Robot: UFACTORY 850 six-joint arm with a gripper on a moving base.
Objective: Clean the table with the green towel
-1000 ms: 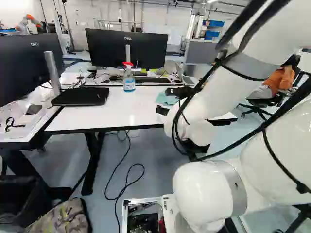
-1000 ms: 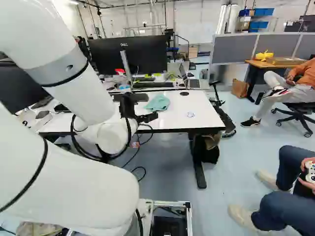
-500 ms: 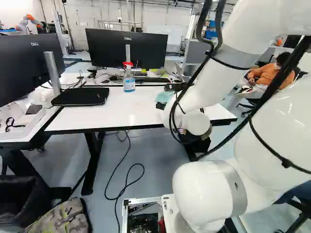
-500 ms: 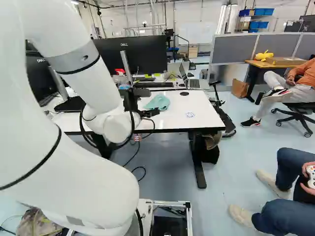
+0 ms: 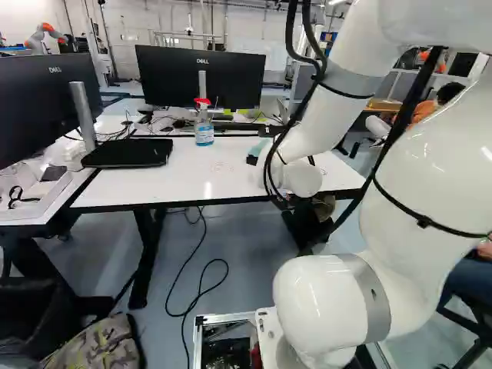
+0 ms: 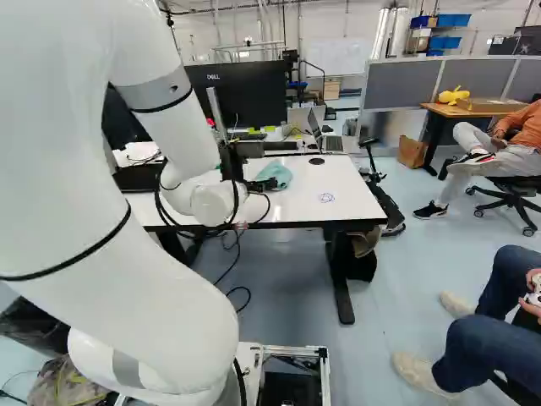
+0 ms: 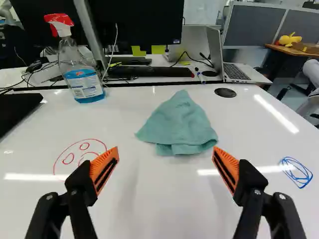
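Black, orange-padded pincer [image 7: 165, 149], spread open, has neared your crumpled green cloth towel [image 7: 179, 124]; you'll likely grasp next.

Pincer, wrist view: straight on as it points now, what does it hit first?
Likely the green towel, dead ahead of the open pincer. Depth is unclear, though; it might touch the white tabletop just short of it.
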